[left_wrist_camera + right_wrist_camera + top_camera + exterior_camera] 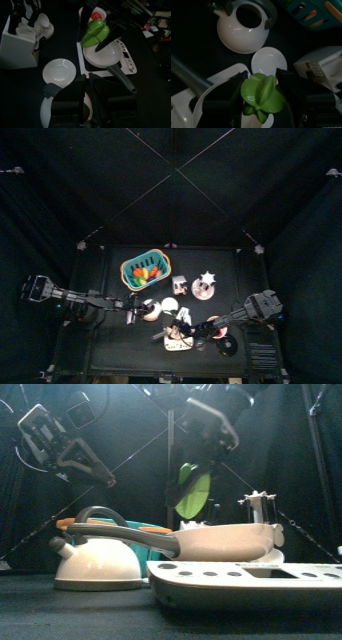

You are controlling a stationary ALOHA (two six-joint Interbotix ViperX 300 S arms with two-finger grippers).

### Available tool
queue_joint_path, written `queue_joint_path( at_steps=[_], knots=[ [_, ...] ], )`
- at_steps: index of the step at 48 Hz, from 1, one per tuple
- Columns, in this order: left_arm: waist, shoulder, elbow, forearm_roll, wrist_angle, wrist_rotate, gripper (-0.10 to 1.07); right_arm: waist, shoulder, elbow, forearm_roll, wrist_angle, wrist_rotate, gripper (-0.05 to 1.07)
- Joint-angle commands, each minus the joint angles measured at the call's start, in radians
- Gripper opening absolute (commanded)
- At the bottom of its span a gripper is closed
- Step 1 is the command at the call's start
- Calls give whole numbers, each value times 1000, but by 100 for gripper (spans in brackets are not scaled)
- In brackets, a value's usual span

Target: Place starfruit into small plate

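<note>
A green, ridged starfruit (261,97) sits between the jaws of my right gripper (262,80), which is shut on it. In the front view the starfruit (194,489) hangs in the air above a white pan (227,539). The left wrist view shows the same fruit (95,31) over the pan (103,55). The small plate (59,71) is white and round. It lies flat between the pan and the kettle, just beyond the fruit in the right wrist view (270,59). My left arm (114,305) rests at the table's left, by the kettle (45,107).
A white kettle (96,554) with a grey handle stands front left. The pan sits on a white toy stove. A teal basket (144,268) holds orange and green items at the back. A white holder (17,40) with black-handled utensils stands behind the plate.
</note>
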Motion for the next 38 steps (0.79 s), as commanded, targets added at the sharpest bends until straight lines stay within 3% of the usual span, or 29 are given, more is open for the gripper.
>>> queue_joint_path(
  at_steps=[1, 28, 38],
  knots=[
    [2, -5, -9, -2, -5, 0, 59, -48, -6, -25, -6, -67, 3, 66],
    [2, -15, -6, -2, -5, 0, 59, -213, 35, 51, 48, -256, 5, 67],
    [2, -17, -2, -2, -5, 0, 59, -259, 66, 52, 110, -308, 2, 77]
  ],
)
